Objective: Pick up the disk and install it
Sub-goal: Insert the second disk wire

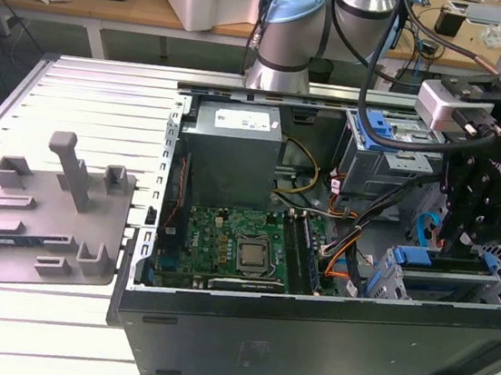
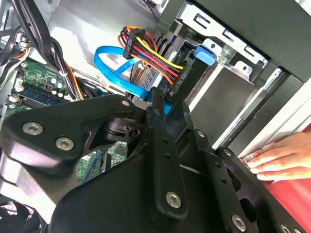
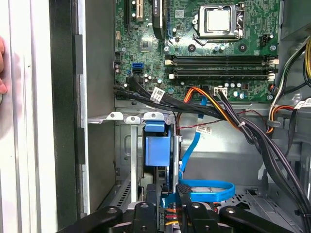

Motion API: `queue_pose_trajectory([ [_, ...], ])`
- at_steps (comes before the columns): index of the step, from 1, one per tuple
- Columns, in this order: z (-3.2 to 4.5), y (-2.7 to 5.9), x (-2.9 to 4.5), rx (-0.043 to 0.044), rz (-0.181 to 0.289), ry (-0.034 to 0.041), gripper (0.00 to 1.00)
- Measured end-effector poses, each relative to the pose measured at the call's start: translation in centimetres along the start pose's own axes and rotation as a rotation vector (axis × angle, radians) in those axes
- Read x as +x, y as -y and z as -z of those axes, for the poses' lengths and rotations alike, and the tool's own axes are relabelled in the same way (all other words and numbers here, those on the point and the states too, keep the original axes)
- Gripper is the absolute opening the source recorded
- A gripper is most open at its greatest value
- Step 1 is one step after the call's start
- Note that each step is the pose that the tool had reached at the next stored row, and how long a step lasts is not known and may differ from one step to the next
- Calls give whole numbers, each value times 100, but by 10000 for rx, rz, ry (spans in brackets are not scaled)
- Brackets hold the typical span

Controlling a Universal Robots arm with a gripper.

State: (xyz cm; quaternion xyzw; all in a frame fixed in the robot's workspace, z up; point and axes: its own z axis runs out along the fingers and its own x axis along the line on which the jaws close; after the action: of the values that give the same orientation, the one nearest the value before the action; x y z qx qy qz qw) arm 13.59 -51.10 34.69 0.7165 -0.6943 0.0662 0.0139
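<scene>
End effector (image 3: 171,206) beside blue carrier frame (image 3: 158,148)

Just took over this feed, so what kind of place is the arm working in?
Probably a lab or workshop bench. An open PC case sits on a slatted metal table, a grey fixture lies beside it, and cluttered desks stand behind.

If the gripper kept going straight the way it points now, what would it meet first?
Probably the blue carrier in the drive cage, right ahead of the gripper; depth is hard to judge.
</scene>
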Motion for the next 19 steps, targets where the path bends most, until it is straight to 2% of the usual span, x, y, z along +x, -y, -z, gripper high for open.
queue_pose_trajectory([
  [5,0,1,0,0,-1,9,28],
  [7,0,1,0,0,-1,14,16],
  [19,-5,37,13,-16,-146,7,16],
])
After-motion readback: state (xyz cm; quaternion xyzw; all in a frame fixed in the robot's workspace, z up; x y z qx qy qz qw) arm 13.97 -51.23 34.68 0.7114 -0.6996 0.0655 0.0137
